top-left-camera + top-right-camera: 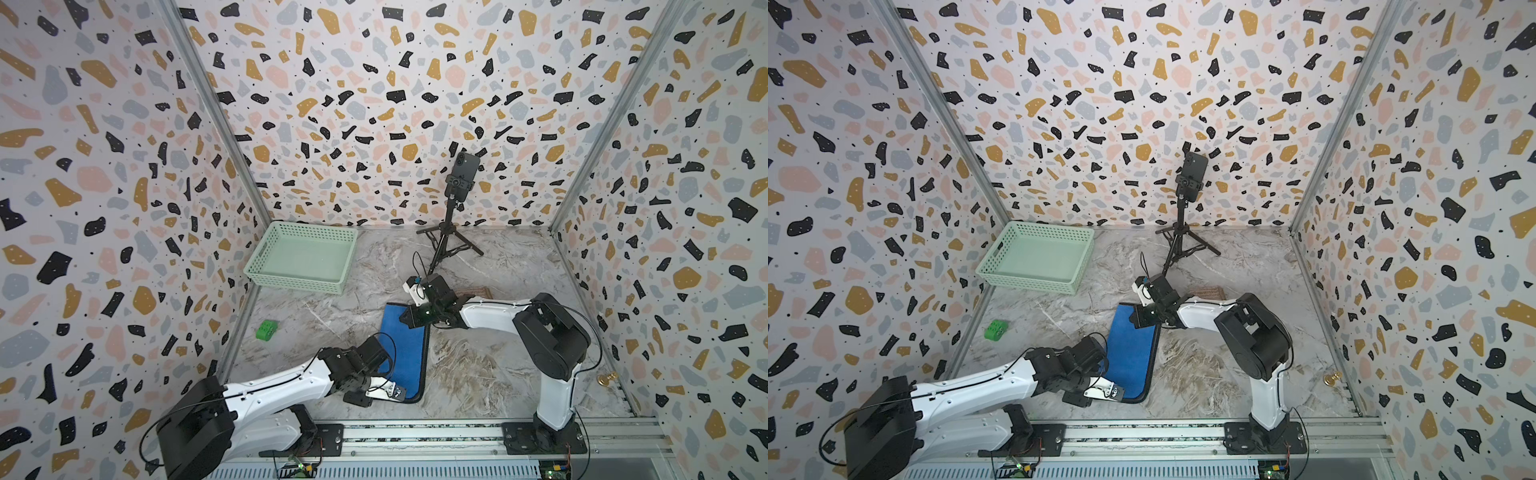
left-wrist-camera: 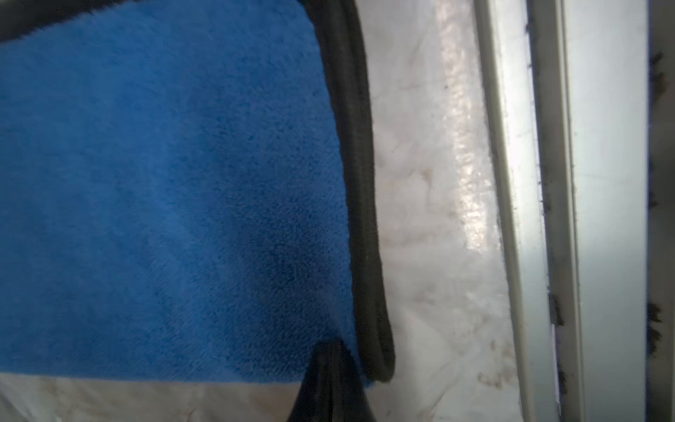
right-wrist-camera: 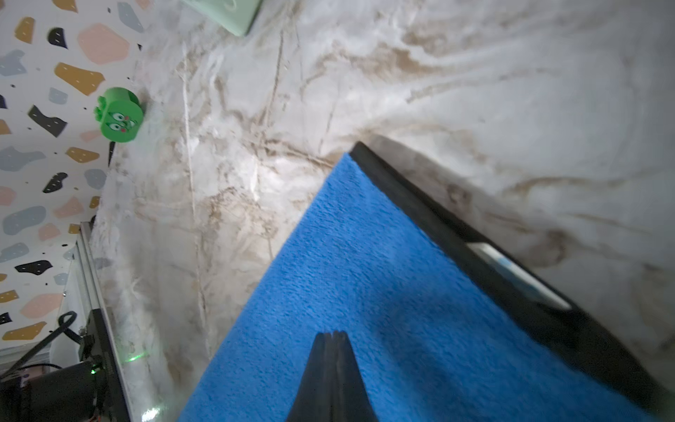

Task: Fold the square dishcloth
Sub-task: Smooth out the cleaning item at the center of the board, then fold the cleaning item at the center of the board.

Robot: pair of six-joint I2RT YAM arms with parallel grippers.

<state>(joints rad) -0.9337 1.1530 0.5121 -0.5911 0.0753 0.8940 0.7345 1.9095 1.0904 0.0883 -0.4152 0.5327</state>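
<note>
The blue dishcloth (image 1: 405, 353), a long rectangle, lies flat and stretches lengthwise from the left gripper (image 2: 330, 350) to the right gripper (image 3: 332, 339). Each gripper sits clenched at its own end (whether either pinches fabric is unclear).

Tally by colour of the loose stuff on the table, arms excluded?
Blue: 1, dishcloth
Green: 2, basket, toy block
Black: 1, phone on tripod
Brown: 1, flat piece
Gold: 1, small object
Total: 6
</note>
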